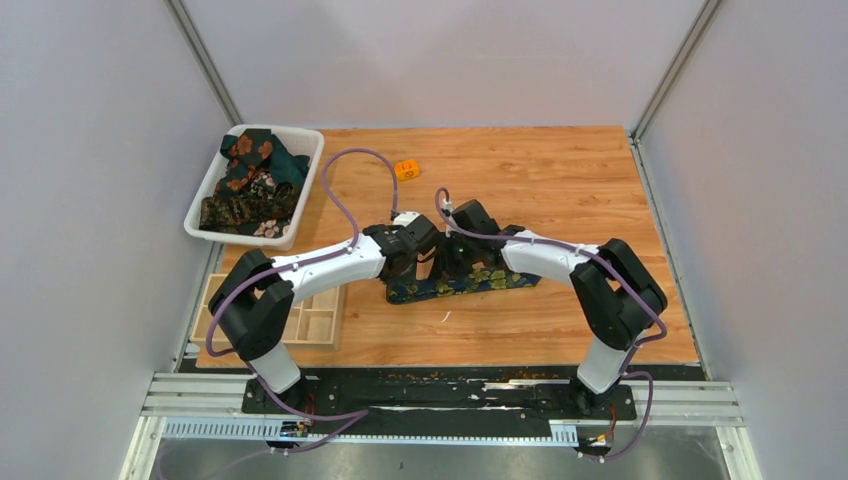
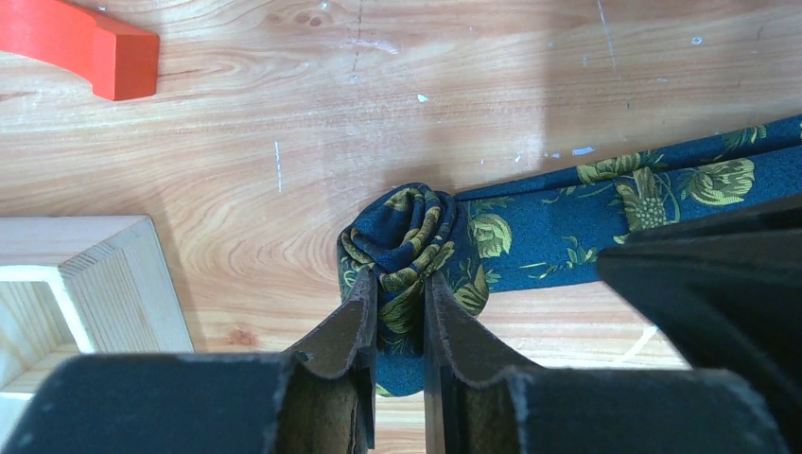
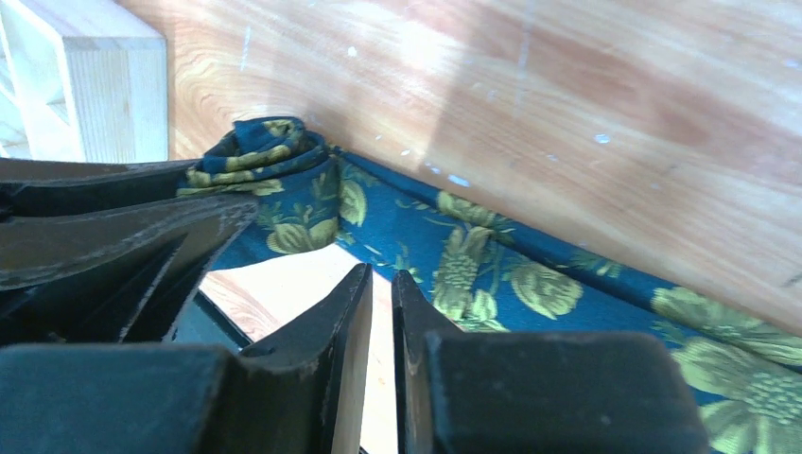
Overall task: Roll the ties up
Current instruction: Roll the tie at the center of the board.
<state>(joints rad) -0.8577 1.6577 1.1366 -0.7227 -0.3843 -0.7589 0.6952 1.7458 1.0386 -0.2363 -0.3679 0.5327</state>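
Unrolling is what we fear: the left pincer [image 2: 399,284] clamps the coil of the navy tie [image 2: 567,227] between its tips, while the right pincer [image 3: 380,274], narrow beside the flat tail, may hold nothing, we cannot tell, leaving slack.

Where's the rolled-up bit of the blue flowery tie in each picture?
Top external: rolled end sits just left of centre, partly tucked under the arms.
Left wrist: rolled end is in the centre, pinched by the left gripper.
Right wrist: rolled end is in the upper left.
Shared landmark: the wooden box, left of the roll in every view.
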